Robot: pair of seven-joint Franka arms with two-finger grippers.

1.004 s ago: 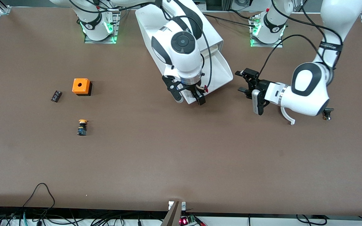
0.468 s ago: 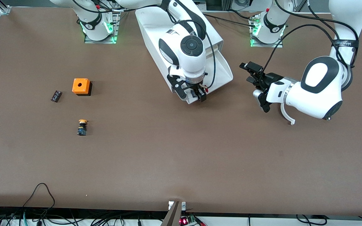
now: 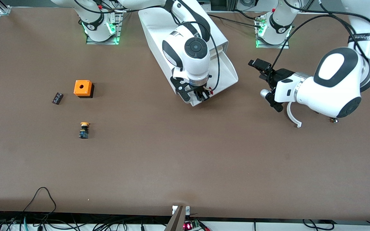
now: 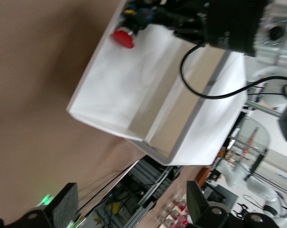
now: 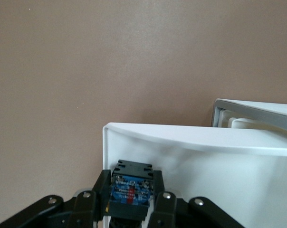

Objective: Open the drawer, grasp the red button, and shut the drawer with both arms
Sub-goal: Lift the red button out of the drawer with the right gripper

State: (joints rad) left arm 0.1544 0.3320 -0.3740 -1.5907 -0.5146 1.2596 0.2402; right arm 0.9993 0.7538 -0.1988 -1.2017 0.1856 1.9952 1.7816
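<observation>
Front view: the brown table (image 3: 185,166) fills the frame, and the white cabinet (image 3: 159,24) sits at top centre between the two arm bases, with the drawer (image 3: 228,69) pulled out toward the camera just below it in the picture. The right arm (image 3: 186,51), rooted at the upper left, reaches in over the drawer's open front corner; the right gripper (image 3: 201,95) hangs in the drawer there, slightly above centre frame. Its fingers (image 5: 162,202) are closed tight on the button (image 5: 130,189), whose blue-and-black body shows pinched between them at the bottom of the right wrist view. In the left wrist view the red cap of that button (image 4: 123,38) shows at the upper left, inside the drawer (image 4: 119,90) near its front wall.

The left arm (image 3: 336,81) fills the right of the frame, and the left gripper (image 3: 263,80) hangs over bare table beside the drawer toward the left arm's end, its fingers spread wide with nothing between them.

In the left part of the frame lie an orange box (image 3: 83,88) with a hole, a small dark part (image 3: 57,98) beside it, and lower down a yellow-capped button (image 3: 83,130).
</observation>
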